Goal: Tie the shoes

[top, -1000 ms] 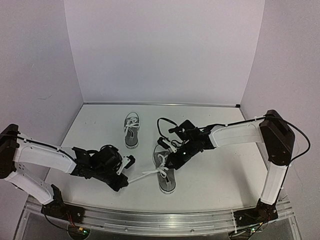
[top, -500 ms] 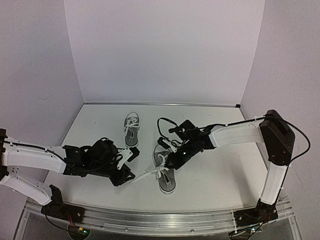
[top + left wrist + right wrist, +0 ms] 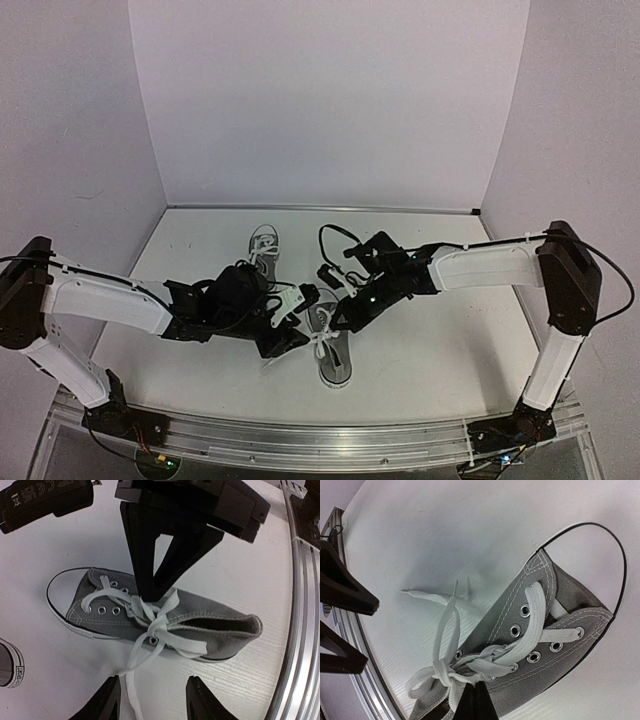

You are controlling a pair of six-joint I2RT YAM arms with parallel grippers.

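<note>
The near shoe is grey canvas with white laces and lies at the table's middle, toe away from me. My right gripper is shut, its tips pressed onto the knotted laces over the tongue; whether a lace is pinched I cannot tell. My left gripper hovers open just left of that shoe. A loose lace end lies on the table by its left finger, not held. The far shoe stands behind, partly hidden by my left arm.
A metal rail runs along the table's near edge, close behind the shoe's heel. A black cable loop arches over my right wrist. White walls close the table at the back and both sides.
My left gripper opened and let go of the lace end it was pulling left, then swung right toward the near shoe. The lace now lies slack. The right gripper stayed on the laces.
</note>
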